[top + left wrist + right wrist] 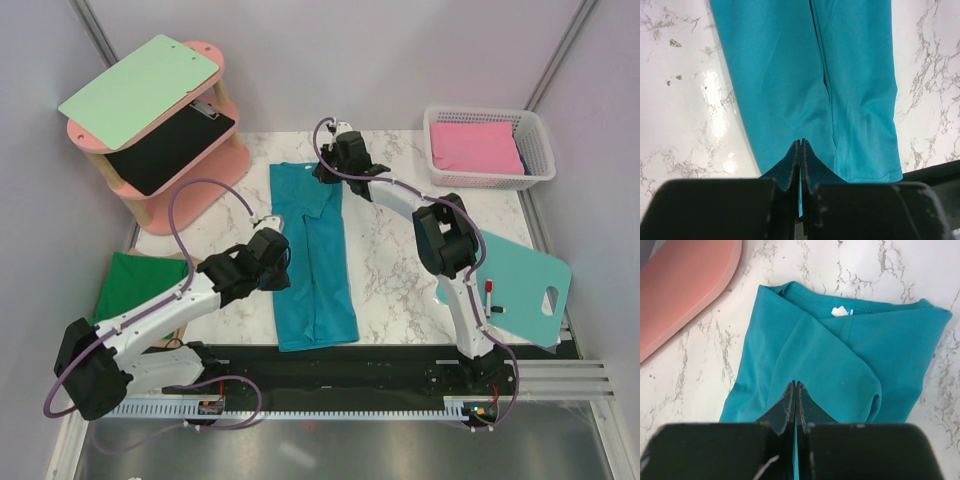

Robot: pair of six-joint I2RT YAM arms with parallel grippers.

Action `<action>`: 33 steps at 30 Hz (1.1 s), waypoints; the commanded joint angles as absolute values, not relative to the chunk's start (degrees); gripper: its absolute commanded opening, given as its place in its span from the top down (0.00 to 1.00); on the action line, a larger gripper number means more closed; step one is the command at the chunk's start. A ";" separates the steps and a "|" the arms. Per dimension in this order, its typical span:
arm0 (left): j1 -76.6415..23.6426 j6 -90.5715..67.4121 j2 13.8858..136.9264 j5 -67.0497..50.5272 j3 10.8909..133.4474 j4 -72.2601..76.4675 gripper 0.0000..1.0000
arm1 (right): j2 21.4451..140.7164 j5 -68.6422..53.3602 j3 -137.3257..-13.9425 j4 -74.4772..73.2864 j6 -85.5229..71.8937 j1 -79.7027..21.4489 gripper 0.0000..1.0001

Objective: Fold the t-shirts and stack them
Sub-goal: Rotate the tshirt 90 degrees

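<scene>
Teal-blue t-shirt [312, 260]: long folded strip, flat mid-tabletop [400, 270]. Soft, light, limp; likely sags, slides on smooth marble. Left jaws pressed together and empty above cloth near strip's left edge; right jaws likewise near collar end. Best hold: edges, both layers.

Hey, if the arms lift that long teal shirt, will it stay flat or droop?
Probably droops: the teal t-shirt lies in soft, creased folds, so it would likely sag between the left gripper and right gripper, both shut and empty above it. It looks thin, likely light. The glossy marble table may let it slide.
</scene>
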State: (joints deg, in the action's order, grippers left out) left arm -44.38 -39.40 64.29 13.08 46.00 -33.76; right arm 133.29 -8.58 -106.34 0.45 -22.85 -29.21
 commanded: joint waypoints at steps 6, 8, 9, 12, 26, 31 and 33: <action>-44.47 -37.62 59.42 17.04 48.25 -35.42 0.98 | 142.29 -1.85 -118.56 -10.28 -20.22 -28.92 1.00; -44.47 -37.62 59.24 17.84 47.99 -35.59 0.98 | 142.21 0.34 -118.30 -10.81 -19.52 -28.83 1.00; -44.47 -37.70 59.41 17.93 47.81 -35.68 0.98 | 142.21 1.31 -118.39 -10.98 -19.16 -28.83 1.00; -44.47 -37.88 59.85 18.02 47.37 -35.68 0.98 | 142.64 4.30 -119.18 -11.95 -18.02 -28.83 1.00; -44.47 -37.97 61.96 19.69 45.88 -35.51 0.98 | 153.28 22.85 -135.43 -17.14 -7.65 -26.02 1.00; -44.47 -38.23 62.05 19.95 45.62 -35.51 0.98 | 153.37 22.42 -136.23 -16.09 -7.56 -23.29 1.00; -44.47 -38.58 61.61 20.13 45.35 -35.33 0.98 | 149.43 22.15 -132.30 -13.64 -6.95 -23.20 1.00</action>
State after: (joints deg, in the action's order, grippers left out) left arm -44.38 -39.35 62.19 18.00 45.93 -35.70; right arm 153.08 19.77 -133.53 -15.49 -8.99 -24.71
